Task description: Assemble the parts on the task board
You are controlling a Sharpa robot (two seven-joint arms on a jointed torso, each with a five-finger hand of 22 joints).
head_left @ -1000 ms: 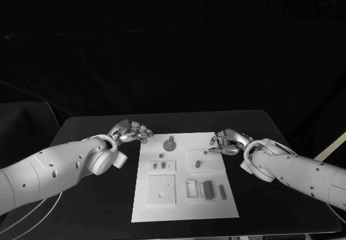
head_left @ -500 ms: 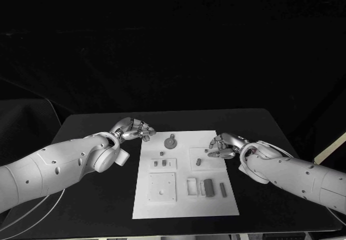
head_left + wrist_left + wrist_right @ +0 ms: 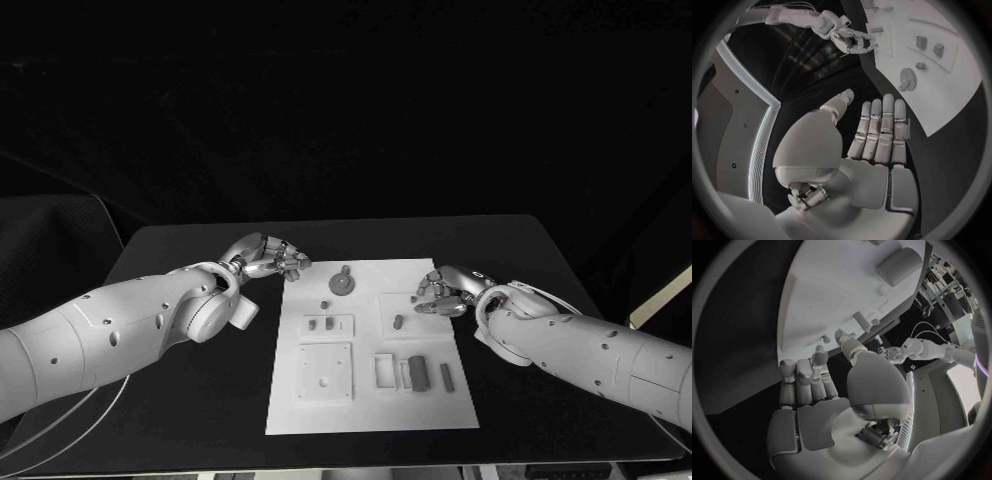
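The white task board (image 3: 368,405) lies in the middle of the black table. On it are a round grey part with a stem (image 3: 342,283), a small grey piece (image 3: 397,322) on a raised square, and two long grey pieces (image 3: 415,374) near the right edge. My left hand (image 3: 267,258) hovers just off the board's far left corner. In the left wrist view this left hand (image 3: 876,135) has straight fingers and an empty palm. My right hand (image 3: 447,293) sits at the board's right edge, beside the raised square. In the right wrist view the right hand (image 3: 814,390) holds nothing, fingertips over the board (image 3: 836,295).
A square plate (image 3: 325,372) and a small frame (image 3: 382,372) sit on the board's near half. Bare black table (image 3: 173,400) lies on both sides of the board. The left wrist view shows my right hand (image 3: 845,35) across the board.
My right hand has shifted slightly inward and toward me along the board's right edge. The left hand has hardly moved.
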